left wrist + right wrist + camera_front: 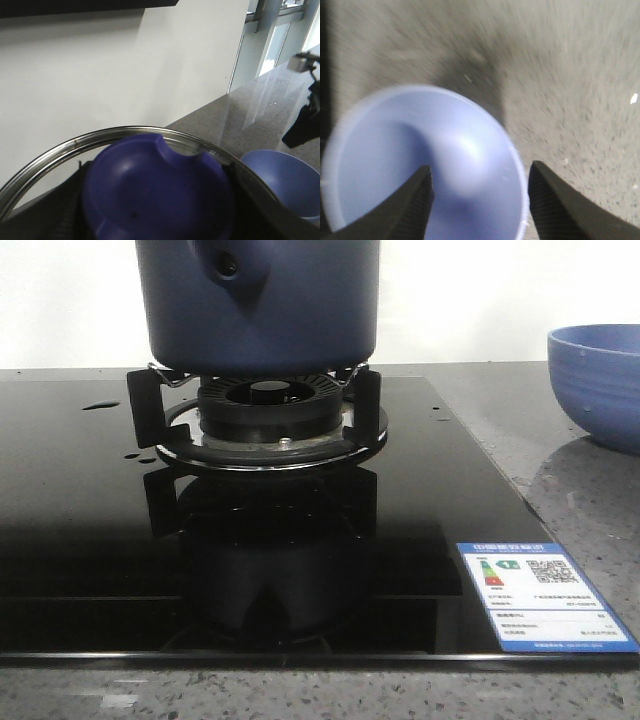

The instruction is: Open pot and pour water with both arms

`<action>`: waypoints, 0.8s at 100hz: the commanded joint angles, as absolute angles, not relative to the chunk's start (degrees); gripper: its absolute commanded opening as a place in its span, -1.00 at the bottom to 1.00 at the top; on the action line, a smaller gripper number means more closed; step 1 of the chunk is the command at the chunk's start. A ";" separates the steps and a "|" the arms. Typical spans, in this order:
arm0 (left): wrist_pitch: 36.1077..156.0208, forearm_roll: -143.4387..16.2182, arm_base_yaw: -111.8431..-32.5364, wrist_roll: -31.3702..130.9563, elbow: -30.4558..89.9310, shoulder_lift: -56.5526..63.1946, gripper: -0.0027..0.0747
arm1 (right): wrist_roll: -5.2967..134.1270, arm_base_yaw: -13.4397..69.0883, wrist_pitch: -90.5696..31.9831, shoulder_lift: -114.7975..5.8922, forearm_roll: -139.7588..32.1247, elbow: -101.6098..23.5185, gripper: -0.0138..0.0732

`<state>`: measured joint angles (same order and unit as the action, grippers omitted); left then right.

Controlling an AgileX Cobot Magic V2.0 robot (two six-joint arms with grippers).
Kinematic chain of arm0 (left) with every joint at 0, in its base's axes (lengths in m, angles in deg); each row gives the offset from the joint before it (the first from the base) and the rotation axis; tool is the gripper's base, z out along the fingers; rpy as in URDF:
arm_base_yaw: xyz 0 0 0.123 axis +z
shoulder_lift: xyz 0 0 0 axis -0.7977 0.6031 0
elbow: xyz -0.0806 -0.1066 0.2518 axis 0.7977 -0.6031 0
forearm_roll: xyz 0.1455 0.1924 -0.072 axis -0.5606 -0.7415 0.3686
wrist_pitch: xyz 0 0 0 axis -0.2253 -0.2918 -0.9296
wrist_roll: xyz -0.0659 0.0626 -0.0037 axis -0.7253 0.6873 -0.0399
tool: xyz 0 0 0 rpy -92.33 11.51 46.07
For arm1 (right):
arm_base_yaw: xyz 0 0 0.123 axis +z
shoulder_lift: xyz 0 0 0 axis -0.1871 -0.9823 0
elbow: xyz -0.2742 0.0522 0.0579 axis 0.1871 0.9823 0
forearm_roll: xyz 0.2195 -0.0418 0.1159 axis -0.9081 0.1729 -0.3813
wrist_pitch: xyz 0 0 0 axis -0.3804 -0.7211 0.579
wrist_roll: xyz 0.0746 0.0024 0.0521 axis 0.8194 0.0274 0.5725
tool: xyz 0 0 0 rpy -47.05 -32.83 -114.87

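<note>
Front view: blurred, unreadable hob label (545, 596)

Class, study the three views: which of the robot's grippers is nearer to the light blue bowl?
Right. The right gripper hangs directly over the bowl, its open fingers straddling the rim. The left wrist camera is over the pot, with the bowl off to one side; the left gripper's fingers are blurred on both sides of the lid's blue knob.

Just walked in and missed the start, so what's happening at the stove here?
A dark blue pot sits on the gas burner of a black glass cooktop, with a few water drops on the glass. The left wrist view shows the dark blue knob of a metal-rimmed glass lid between the gripper's fingers; whether that gripper holds it is hidden. The right gripper is open over a lighter blue bowl on the counter.
</note>
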<state>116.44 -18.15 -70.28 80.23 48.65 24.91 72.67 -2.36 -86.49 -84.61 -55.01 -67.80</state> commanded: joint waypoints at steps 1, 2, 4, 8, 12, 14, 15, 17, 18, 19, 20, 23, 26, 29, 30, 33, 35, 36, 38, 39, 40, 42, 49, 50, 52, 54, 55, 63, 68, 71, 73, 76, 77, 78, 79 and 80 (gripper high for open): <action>116.89 -14.23 -70.74 80.25 50.86 23.87 0.07 | 71.92 -2.70 -84.99 -79.38 -59.50 -71.31 0.20; 117.12 -14.23 -70.74 80.25 50.86 24.04 0.07 | 71.81 -2.70 -84.51 -79.16 -59.78 -71.44 0.20; 117.80 -14.23 -70.74 80.25 50.86 24.17 0.07 | 71.66 -2.70 -83.95 -78.50 -60.58 -71.43 0.20; 119.00 -14.23 -70.74 80.25 50.86 24.64 0.07 | 71.55 -2.70 -82.50 -77.31 -61.92 -71.43 0.20; 119.65 -14.23 -70.74 80.25 50.86 25.14 0.07 | 71.43 -2.70 -81.45 -76.37 -62.70 -71.43 0.20; 119.93 -14.23 -70.74 80.25 50.86 25.48 0.07 | 71.43 -2.70 -81.22 -76.10 -62.96 -71.43 0.20; 120.12 -14.11 -70.74 80.25 50.86 25.50 0.07 | 71.43 -2.70 -81.07 -75.83 -63.10 -71.43 0.20; 120.18 -14.10 -70.74 80.25 50.86 25.89 0.07 | 71.43 -2.70 -81.06 -75.60 -63.11 -71.43 0.20; 120.34 -14.10 -70.74 80.25 50.86 25.90 0.07 | 71.43 -2.70 -81.06 -75.45 -63.11 -71.43 0.20; 120.34 -13.99 -70.74 80.25 50.86 26.06 0.07 | 71.43 -2.70 -81.06 -75.28 -63.11 -71.43 0.20; 120.34 -14.01 -70.74 80.25 50.86 26.18 0.07 | 71.43 -2.70 -81.06 -75.25 -63.11 -71.43 0.20; 120.47 -13.89 -70.74 80.25 50.86 26.69 0.07 | 71.34 -2.70 -81.17 -74.94 -63.11 -71.43 0.20; 120.64 -13.61 -70.74 80.25 50.86 27.09 0.07 | 71.09 -2.70 -81.44 -74.84 -63.11 -71.43 0.20; 121.01 -13.13 -70.74 80.25 50.86 27.48 0.07 | 70.93 -2.70 -81.56 -74.71 -63.11 -71.43 0.20; 121.04 -13.11 -70.74 80.25 50.86 27.73 0.07 | 70.93 -2.70 -81.71 -74.71 -63.11 -71.43 0.20; 121.61 -12.53 -70.74 80.27 50.86 28.10 0.07 | 70.93 -2.70 -81.80 -74.71 -63.11 -71.43 0.20; 121.87 -12.28 -70.85 80.38 50.86 28.47 0.07 | 70.93 -2.70 -81.80 -74.71 -63.11 -71.43 0.20; 121.87 -12.15 -70.82 80.38 50.86 28.60 0.07 | 70.93 -2.70 -81.80 -74.71 -63.11 -71.43 0.20; 121.99 -12.15 -70.99 80.38 50.86 28.83 0.07 | 70.93 -2.70 -81.80 -74.71 -63.11 -71.43 0.20; 121.99 -12.15 -70.98 80.38 50.86 29.01 0.07 | 70.93 -2.70 -81.80 -74.71 -63.11 -71.43 0.20; 121.99 -12.15 -71.12 80.38 50.86 29.20 0.07 | 70.93 -2.70 -81.80 -74.71 -63.11 -71.43 0.20; 121.99 -12.15 -71.27 80.38 50.86 29.34 0.07 | 70.93 -2.70 -81.80 -74.71 -63.11 -71.43 0.20; 122.27 -11.98 -71.94 81.72 50.86 30.09 0.07 | 70.93 -2.70 -81.80 -74.71 -63.11 -71.43 0.20; 122.27 -11.98 -72.02 81.93 50.86 30.08 0.07 | 70.82 -2.70 -81.80 -74.71 -63.11 -71.43 0.20; 122.27 -11.98 -72.26 82.49 50.86 30.22 0.07 | 70.84 -2.70 -81.80 -74.71 -63.11 -71.43 0.20; 122.27 -11.98 -72.61 83.28 50.86 30.34 0.07 | 70.84 -2.70 -81.80 -74.71 -63.11 -71.43 0.20; 122.27 -11.98 -72.72 83.55 50.86 30.34 0.07 | 70.84 -2.70 -81.80 -74.71 -63.11 -71.43 0.20; 121.73 -12.02 -74.18 86.86 50.86 30.47 0.07 | 70.39 -2.70 -81.80 -74.71 -63.11 -71.43 0.20; 121.03 -12.02 -74.73 87.65 50.86 30.55 0.07 | 70.39 -2.70 -81.80 -74.71 -63.11 -71.43 0.20; 120.18 -12.02 -74.85 87.69 50.86 30.55 0.07 | 70.27 -2.70 -81.69 -74.71 -63.11 -71.43 0.20; 119.90 -12.02 -74.85 87.69 50.86 30.55 0.07 | 70.27 -2.70 -81.69 -74.71 -63.11 -71.43 0.20; 119.21 -12.02 -74.85 87.69 50.86 30.55 0.07 | 70.27 -2.70 -81.69 -74.71 -63.11 -71.43 0.20; 119.08 -12.02 -74.85 87.69 50.86 30.55 0.07 | 70.27 -2.70 -81.69 -74.71 -63.11 -71.43 0.20; 118.84 -12.02 -74.85 87.69 50.86 30.55 0.07 | 70.27 -2.70 -81.69 -74.71 -63.11 -71.43 0.20; 118.73 -12.02 -74.85 87.69 50.86 30.55 0.07 | 70.27 -2.70 -81.69 -74.71 -63.11 -71.43 0.20; 118.72 -12.02 -74.85 87.69 50.86 30.55 0.07 | 70.15 -2.70 -81.69 -74.71 -63.11 -71.43 0.20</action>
<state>121.72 -16.50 -74.49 87.12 48.65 32.62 71.12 -2.36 -84.07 -76.67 -61.40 -69.68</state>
